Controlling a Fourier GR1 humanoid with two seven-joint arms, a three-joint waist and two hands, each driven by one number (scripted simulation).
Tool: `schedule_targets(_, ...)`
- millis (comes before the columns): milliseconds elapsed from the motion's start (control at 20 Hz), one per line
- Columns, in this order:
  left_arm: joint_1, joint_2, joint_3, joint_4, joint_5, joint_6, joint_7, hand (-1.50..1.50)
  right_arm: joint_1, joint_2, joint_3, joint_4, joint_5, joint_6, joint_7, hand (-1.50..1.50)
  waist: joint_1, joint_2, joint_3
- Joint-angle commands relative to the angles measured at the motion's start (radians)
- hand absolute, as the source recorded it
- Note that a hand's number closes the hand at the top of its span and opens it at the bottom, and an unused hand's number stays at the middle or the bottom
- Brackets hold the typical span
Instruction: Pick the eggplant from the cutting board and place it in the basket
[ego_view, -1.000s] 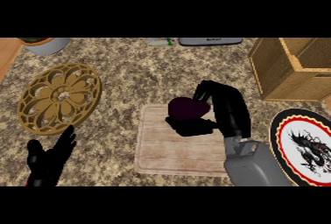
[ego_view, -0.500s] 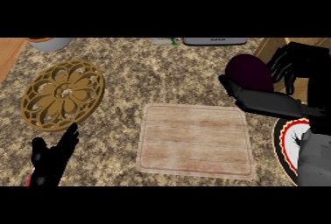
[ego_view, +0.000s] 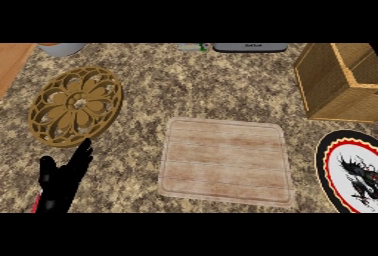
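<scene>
The wooden cutting board lies bare on the granite counter in the head view. The square woven basket stands at the upper right, its inside cut off by the view's edge. No eggplant shows anywhere. My left hand rests open at the lower left, fingers pointing up, well apart from the board. My right hand and forearm are out of the view.
A carved round wooden trivet lies at the left. A black, red and white plate sits at the lower right edge. A grey bowl and a dark appliance stand along the back.
My right hand carried the eggplant off the board toward the basket at the right, then left the view. The eggplant is gone from sight. The left hand stayed put.
</scene>
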Motion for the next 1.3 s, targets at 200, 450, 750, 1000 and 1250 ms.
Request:
schedule_targets(200, -0.009, -0.011, -0.002, 0.061, -0.012, -0.002, 0.057, 0.0, -0.01, -0.141, -0.107, 0.252, -0.035, 0.003, -0.184, 1.5, 0.004, 0.01, -0.008)
schedule_targets(450, 0.022, -0.029, -0.028, -0.018, -0.029, 0.011, 0.091, 0.0, -0.061, -0.137, -0.068, 0.44, 0.017, -0.078, -0.287, 1.5, 0.013, 0.01, -0.008)
schedule_targets(750, 0.013, -0.016, -0.002, 0.088, -0.013, -0.048, -0.004, 0.0, -0.096, -0.175, -0.149, 0.713, -0.031, -0.143, -0.475, 1.5, 0.02, 0.015, -0.008)
schedule_targets(1000, 0.0, 0.01, 0.029, 0.06, -0.006, -0.05, 0.038, 0.0, -0.069, -0.121, -0.217, 0.785, -0.118, -0.206, -0.543, 1.5, 0.012, 0.011, -0.008)
schedule_targets(1250, 0.02, -0.018, 0.009, 0.008, -0.021, -0.027, 0.064, 0.0, -0.12, -0.17, -0.248, 1.015, -0.141, -0.232, -0.699, 1.5, 0.022, 0.013, -0.007)
